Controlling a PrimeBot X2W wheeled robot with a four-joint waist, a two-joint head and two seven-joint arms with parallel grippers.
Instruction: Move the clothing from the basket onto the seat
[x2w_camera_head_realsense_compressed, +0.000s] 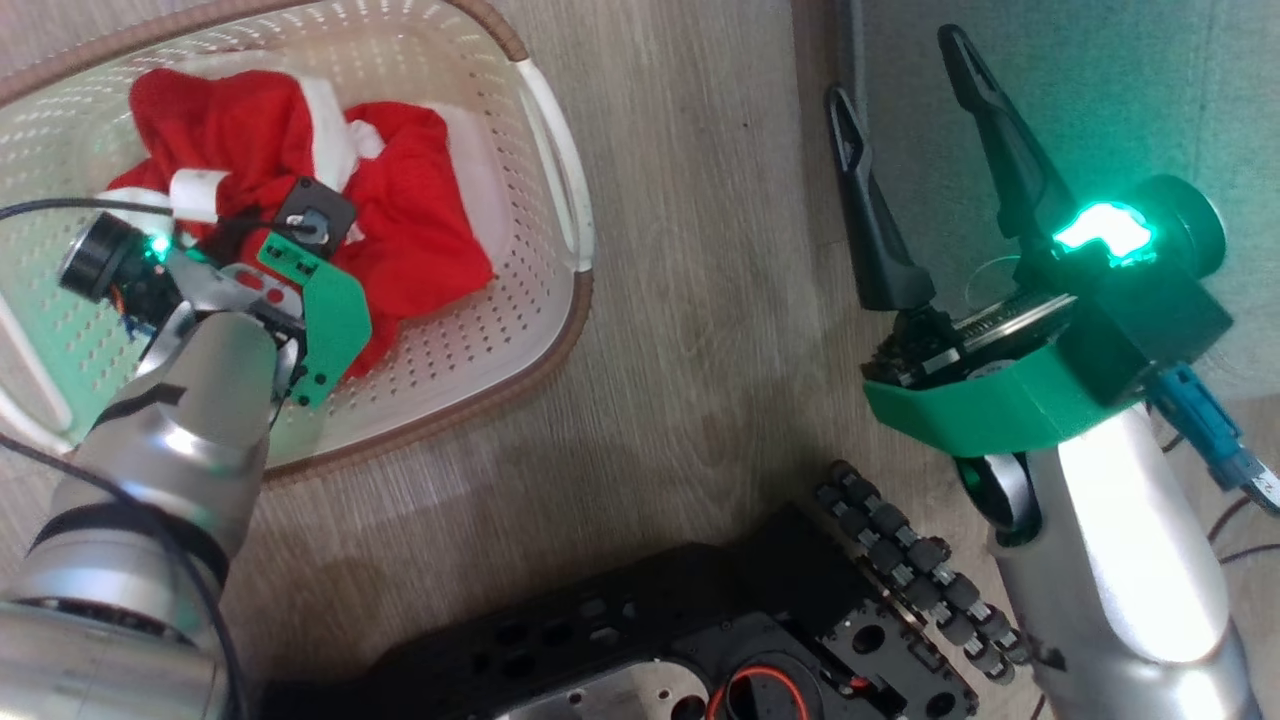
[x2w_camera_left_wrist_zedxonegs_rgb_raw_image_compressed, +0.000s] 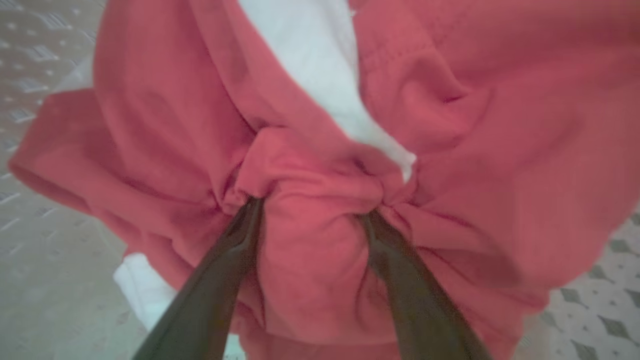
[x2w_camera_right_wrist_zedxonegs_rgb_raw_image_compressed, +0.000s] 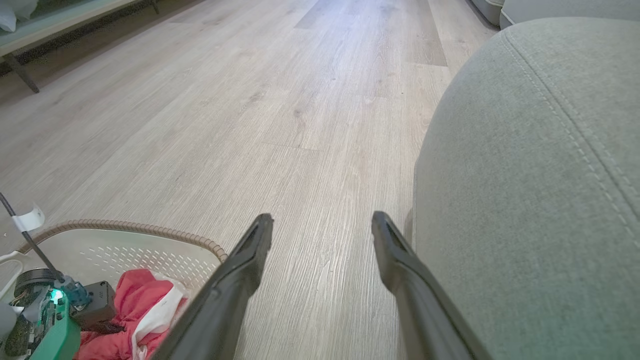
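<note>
The clothing (x2w_camera_head_realsense_compressed: 420, 230), red with white trim, lies heaped in the basket (x2w_camera_head_realsense_compressed: 555, 330) at ten o'clock in the head view. The left gripper (x2w_camera_left_wrist_zedxonegs_rgb_raw_image_compressed: 310, 207) reaches down into the heap. The arm hides the fingers from above, but the wrist view shows a red fold bunched between them, though blur leaves it unsure whether it is pinched, or how firmly. The right gripper (x2w_camera_right_wrist_zedxonegs_rgb_raw_image_compressed: 321, 219) hangs spread wide and empty at two o'clock, probably parked clear, beside the seat (x2w_camera_right_wrist_zedxonegs_rgb_raw_image_compressed: 540, 175), whose stitched seam its wrist view reveals.

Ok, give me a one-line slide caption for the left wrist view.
Left gripper astride a bunched fold of red-and-white clothing inside the cream basket.
</note>
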